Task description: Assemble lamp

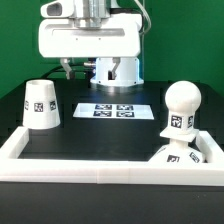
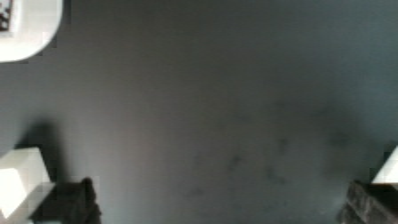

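In the exterior view the tapered white shade [image 1: 40, 105] stands on the black table at the left, one tag facing me. The ball-topped bulb [image 1: 181, 108] stands upright at the right. Just below it, in the front right corner, is a low white tagged part [image 1: 176, 155] that looks like the base; the front wall hides part of it. My gripper [image 1: 69, 68] hangs at the back, behind the marker board and far from all three parts. In the wrist view the gripper [image 2: 222, 200] is open and empty, its dark fingertips [image 2: 68, 200] wide apart over bare table.
The marker board [image 1: 112, 110] lies flat in the middle of the table. A low white wall [image 1: 110, 176] runs along the front and both sides. The large white robot body [image 1: 90, 40] stands at the back. White edges show at both sides of the wrist view.
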Robot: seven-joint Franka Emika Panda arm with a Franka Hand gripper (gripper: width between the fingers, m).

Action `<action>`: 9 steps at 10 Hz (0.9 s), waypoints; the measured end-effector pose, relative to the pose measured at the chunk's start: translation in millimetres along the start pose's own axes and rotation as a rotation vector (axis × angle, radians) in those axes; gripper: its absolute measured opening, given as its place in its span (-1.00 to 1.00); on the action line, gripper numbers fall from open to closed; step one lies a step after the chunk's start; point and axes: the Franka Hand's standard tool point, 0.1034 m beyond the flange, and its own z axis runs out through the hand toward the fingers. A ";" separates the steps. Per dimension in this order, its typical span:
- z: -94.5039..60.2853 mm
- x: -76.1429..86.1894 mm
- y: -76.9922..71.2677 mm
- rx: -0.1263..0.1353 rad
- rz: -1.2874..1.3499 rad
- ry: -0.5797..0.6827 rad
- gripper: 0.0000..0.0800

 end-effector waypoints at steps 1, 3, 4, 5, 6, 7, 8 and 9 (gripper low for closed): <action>0.5 -0.3 0.4 0.000 0.001 -0.001 0.75; 0.9 -0.6 0.4 0.000 0.001 -0.002 0.75; 2.5 -4.9 3.9 -0.002 0.005 -0.007 0.75; 5.3 -17.0 14.8 -0.007 0.016 -0.023 0.75; 4.7 -28.1 29.9 -0.007 0.018 -0.031 0.75; 3.5 -37.8 44.9 -0.008 0.030 -0.035 0.75; 1.1 -42.4 56.9 -0.009 0.035 -0.033 0.75; -2.8 -45.9 71.4 -0.005 0.020 -0.028 0.75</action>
